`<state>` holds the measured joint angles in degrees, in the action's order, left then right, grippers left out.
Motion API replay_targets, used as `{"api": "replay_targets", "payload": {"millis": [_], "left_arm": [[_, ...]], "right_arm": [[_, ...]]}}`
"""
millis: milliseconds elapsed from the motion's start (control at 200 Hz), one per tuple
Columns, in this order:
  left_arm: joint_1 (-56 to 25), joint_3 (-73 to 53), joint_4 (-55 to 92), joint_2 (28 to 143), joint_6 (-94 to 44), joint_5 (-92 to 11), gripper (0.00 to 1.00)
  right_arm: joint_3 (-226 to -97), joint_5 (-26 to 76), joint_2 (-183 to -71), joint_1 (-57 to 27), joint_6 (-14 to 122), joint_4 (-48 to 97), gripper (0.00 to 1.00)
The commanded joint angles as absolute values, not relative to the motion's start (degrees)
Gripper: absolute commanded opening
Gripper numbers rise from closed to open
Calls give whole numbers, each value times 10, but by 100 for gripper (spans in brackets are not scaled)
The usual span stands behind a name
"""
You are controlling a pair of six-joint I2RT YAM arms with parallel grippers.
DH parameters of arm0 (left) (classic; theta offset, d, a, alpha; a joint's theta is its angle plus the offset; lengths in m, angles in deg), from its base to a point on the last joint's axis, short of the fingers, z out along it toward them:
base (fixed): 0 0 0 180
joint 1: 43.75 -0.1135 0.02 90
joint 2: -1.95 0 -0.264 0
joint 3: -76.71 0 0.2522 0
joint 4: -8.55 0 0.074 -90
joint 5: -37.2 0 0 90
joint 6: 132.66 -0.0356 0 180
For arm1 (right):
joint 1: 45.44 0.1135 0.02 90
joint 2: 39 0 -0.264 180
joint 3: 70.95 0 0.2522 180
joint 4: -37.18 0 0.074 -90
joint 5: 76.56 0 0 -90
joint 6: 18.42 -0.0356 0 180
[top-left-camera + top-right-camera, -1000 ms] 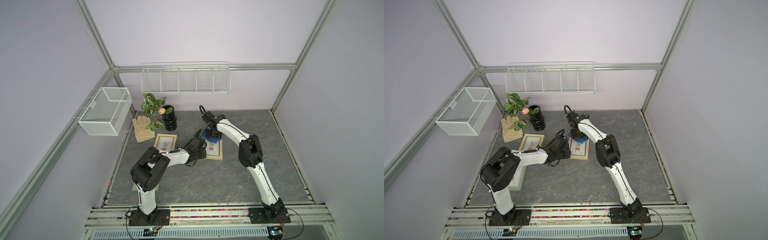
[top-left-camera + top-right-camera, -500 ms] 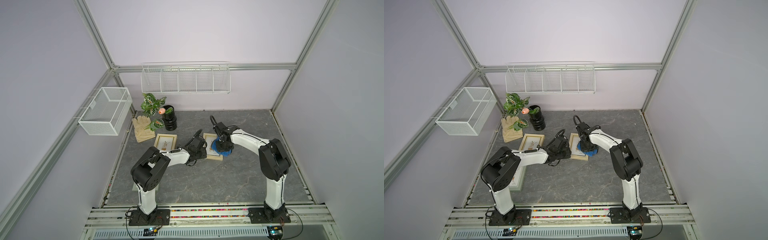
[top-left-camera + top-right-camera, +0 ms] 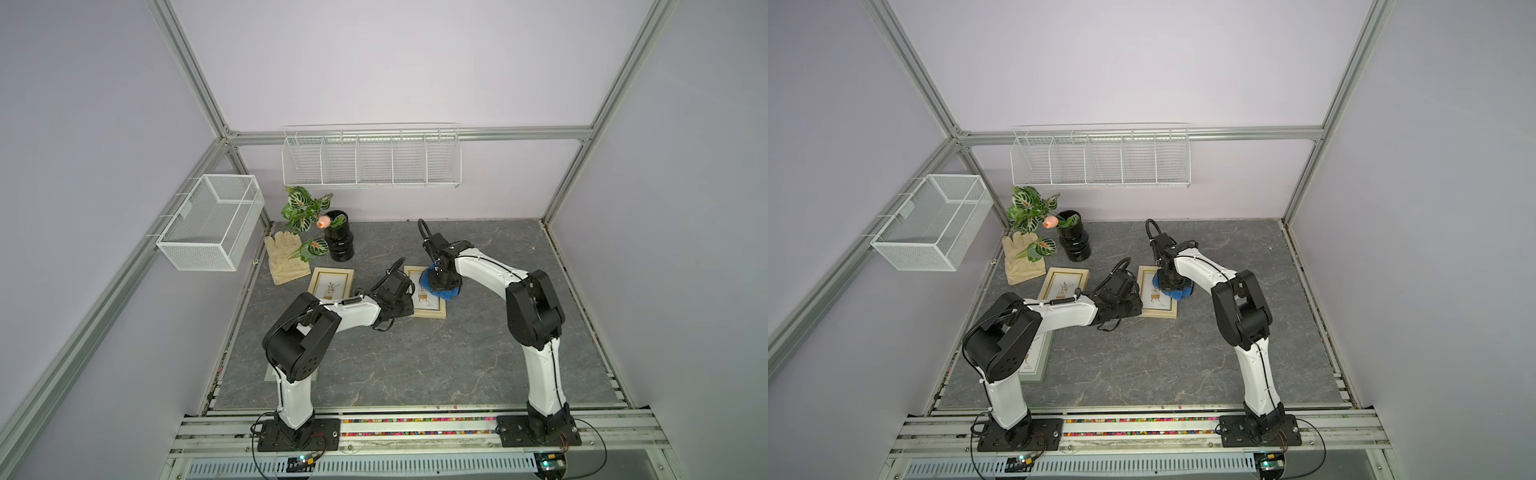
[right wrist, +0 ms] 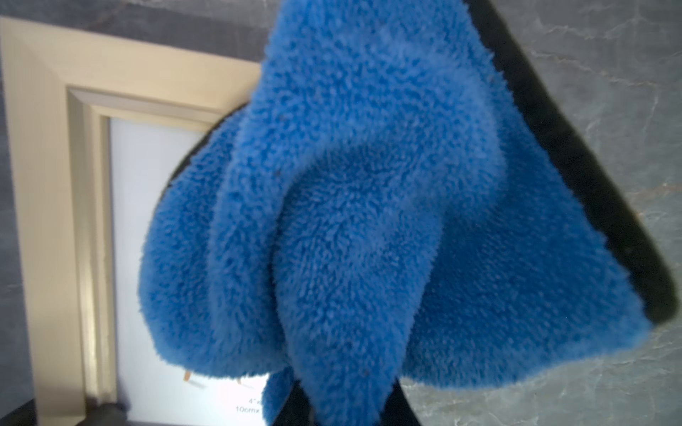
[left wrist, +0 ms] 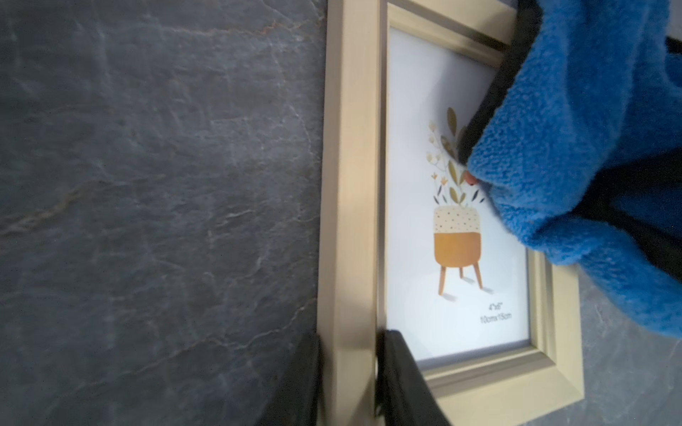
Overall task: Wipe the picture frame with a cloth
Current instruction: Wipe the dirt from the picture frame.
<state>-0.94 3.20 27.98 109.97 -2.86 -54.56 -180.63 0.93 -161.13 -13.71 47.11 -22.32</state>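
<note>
The print behind the glass reads 4"x6" and 10cmx15cm under a drawn potted plant. Its gold picture frame (image 3: 430, 312) lies flat on the dark slate-patterned tabletop (image 3: 415, 365), near the black vase (image 3: 340, 245), toward the arm bases and to its right. The left gripper (image 5: 348, 372) pinches the frame's side rail, jaws narrow. The right gripper (image 4: 347, 405) is clamped on the blue microfibre cloth (image 4: 350, 221), which lies on the glass and hides the print's top. Lilac walls enclose the cell. A beige work glove (image 3: 284, 259) lies just left of the vase, and a second gold frame (image 3: 331, 282) just in front of it.
</note>
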Motion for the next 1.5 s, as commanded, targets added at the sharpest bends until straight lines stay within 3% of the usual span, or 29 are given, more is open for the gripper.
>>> {"api": "replay_targets", "payload": {"millis": [0, 225, 555, 885, 1219, 1494], "left_arm": [[-10, 65, 423, 1174, 9, -542, 28], [-10, 82, 394, 1171, 27, -514, 29], [-10, 104, 352, 1164, 51, -485, 29], [-10, 111, 349, 1158, 54, -489, 29], [-10, 117, 342, 1156, 58, -488, 29], [-10, 121, 338, 1155, 59, -488, 29]], "right_arm": [[-1740, 22, -1583, -112, 456, -236, 8], [-1591, 58, -1489, -90, 416, -184, 10], [-1661, 138, -1551, -45, 384, -158, 9], [-1580, 47, -1494, -110, 417, -175, 9], [-1657, 131, -1550, -48, 376, -146, 8], [-1596, 73, -1498, -110, 404, -162, 9]]}}
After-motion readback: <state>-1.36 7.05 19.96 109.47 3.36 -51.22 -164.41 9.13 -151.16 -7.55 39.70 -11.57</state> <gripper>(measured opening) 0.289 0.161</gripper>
